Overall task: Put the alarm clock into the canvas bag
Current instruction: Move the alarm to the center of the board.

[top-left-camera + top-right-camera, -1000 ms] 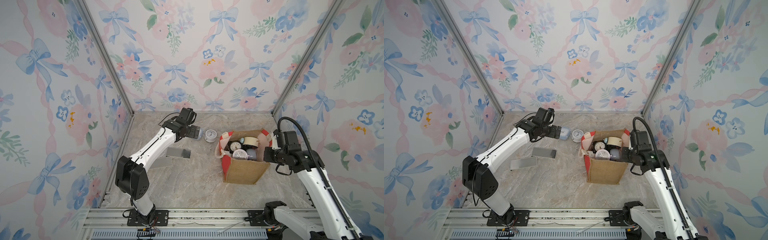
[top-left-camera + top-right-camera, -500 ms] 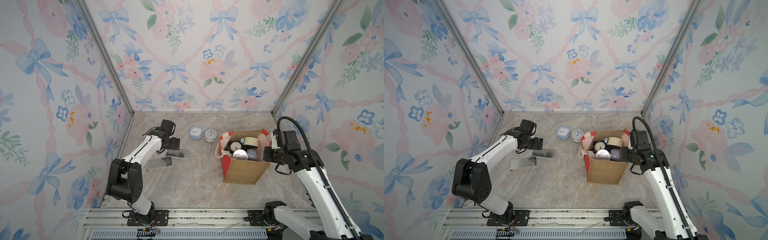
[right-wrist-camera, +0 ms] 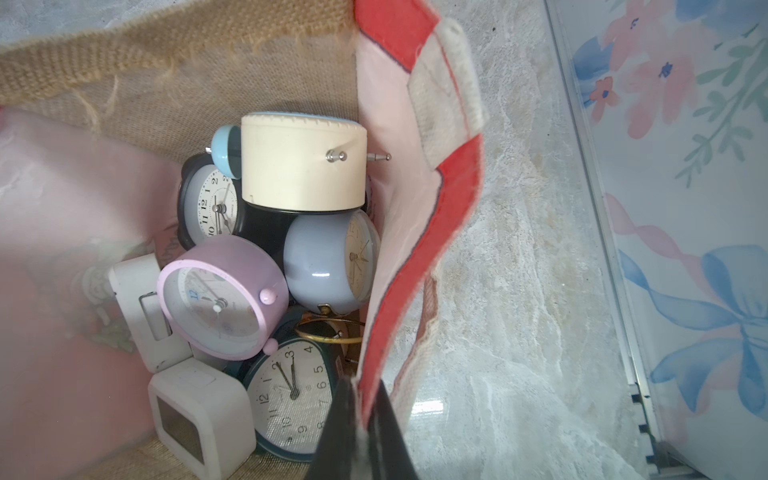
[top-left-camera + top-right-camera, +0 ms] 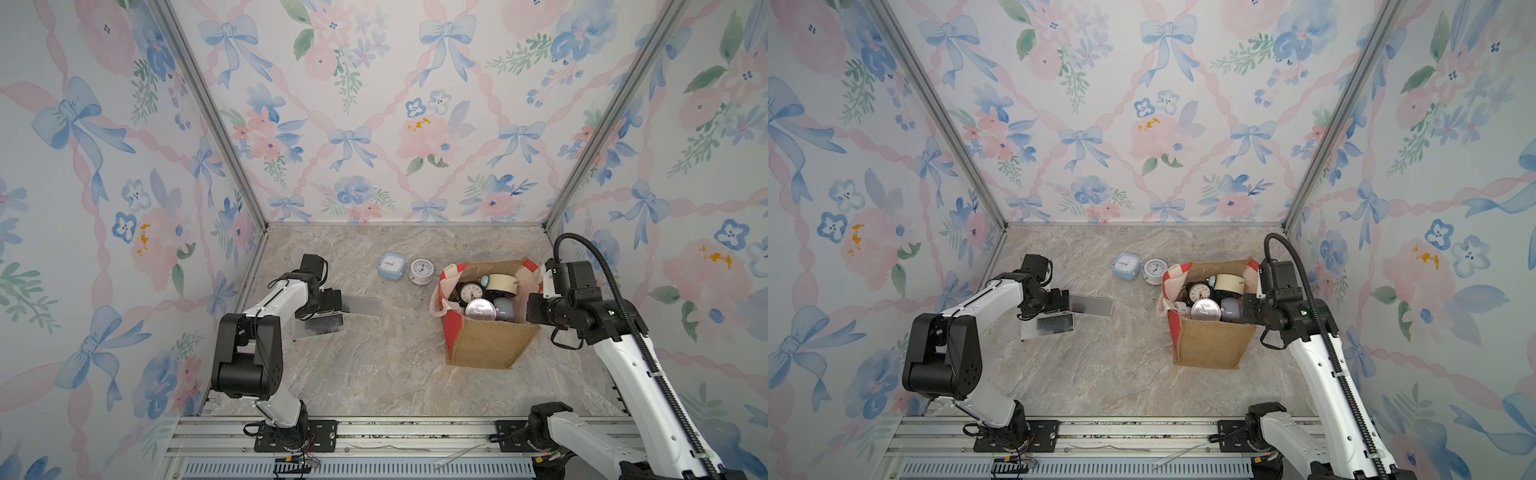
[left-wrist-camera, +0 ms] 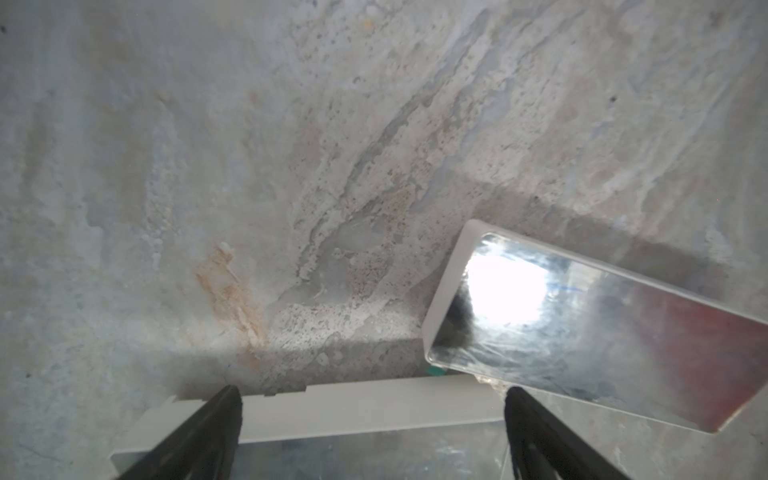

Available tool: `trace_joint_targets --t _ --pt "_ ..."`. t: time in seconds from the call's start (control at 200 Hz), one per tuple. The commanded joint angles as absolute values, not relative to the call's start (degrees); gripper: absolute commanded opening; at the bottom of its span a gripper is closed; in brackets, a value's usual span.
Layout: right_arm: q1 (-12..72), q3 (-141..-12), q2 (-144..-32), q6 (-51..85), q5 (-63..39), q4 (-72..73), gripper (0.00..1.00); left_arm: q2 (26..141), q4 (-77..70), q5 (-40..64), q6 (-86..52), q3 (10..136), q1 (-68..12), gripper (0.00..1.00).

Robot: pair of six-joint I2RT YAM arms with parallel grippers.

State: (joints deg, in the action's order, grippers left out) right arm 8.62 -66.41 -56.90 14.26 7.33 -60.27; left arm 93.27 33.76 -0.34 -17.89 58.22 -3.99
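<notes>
Our left claw (image 5: pixel 372 392), wide open and empty, may slip on the flat shiny plate (image 4: pixel 320 326), and our right claw (image 3: pixel 361 388), pinched shut on the rim of the canvas bag (image 4: pixel 486 345), may tip it.

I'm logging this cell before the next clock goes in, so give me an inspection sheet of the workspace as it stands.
Surface: marble-look tabletop, no spills seen.
Job's things: canvas bag upright, several clocks inside; blue square clock and white round clock side by side on the table near it.
Clutter: two mirror-faced slabs by the left arm.
Grippers: left gripper open over a slab; right gripper shut on the bag's red rim.
Cables: black hose arching above the right arm.
Surroundings: floral wallpaper walls.
</notes>
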Motion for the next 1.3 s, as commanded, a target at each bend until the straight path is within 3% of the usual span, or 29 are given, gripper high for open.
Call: trace_joint_targets --t 0.0,0.21,0.64,1.295 --pt "8.34 -67.26 -55.61 13.44 6.83 -60.78 0.01 95.03 33.41 0.72 -18.8 57.57 -3.09 0.98" --pt "8.59 -66.36 -53.42 13.2 7.0 -60.23 0.02 96.05 33.53 3.32 -19.1 56.33 -2.42 0.98" --pt "10.06 -66.36 -53.0 13.12 7.29 -60.28 0.02 85.31 33.65 9.61 -21.79 49.11 -3.4 0.98" --pt "10.72 -65.92 -52.36 12.92 8.26 -59.99 0.03 84.1 35.87 5.27 -27.44 47.93 -17.73 0.98"
